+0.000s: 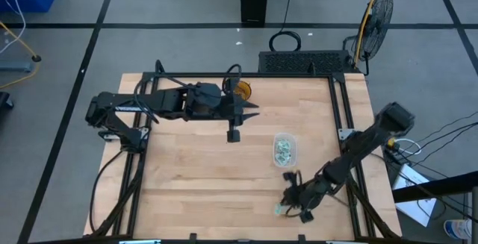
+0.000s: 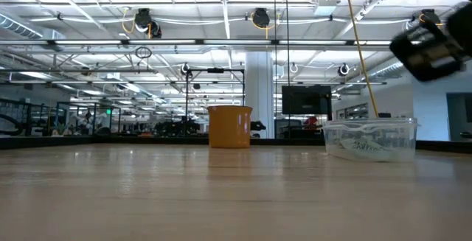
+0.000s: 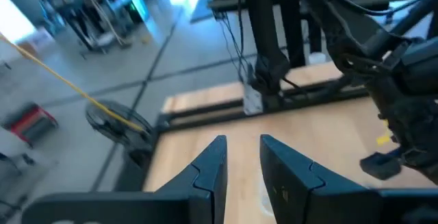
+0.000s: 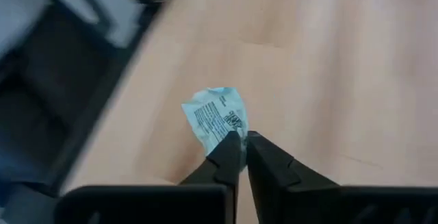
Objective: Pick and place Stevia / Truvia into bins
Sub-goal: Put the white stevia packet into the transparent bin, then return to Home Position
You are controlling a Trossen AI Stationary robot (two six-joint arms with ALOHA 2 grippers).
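Observation:
A green and white Stevia sachet is at my right gripper, which is shut on it near the table's front right. The clear plastic bin stands right of the table's middle and holds several sachets; it also shows in the low view. My left gripper is open and empty, hovering at the far middle beside the amber cup; its fingers show apart in the left wrist view. My right gripper pinches the sachet by one crumpled edge between its two fingertips. The rest of the sachet sticks out beyond the fingertips. The sachet is lifted clear of the table.
The amber cup stands at the table's far edge. Black frame rails run along the table's left and right sides. Bare wood lies between the arms and the near edge.

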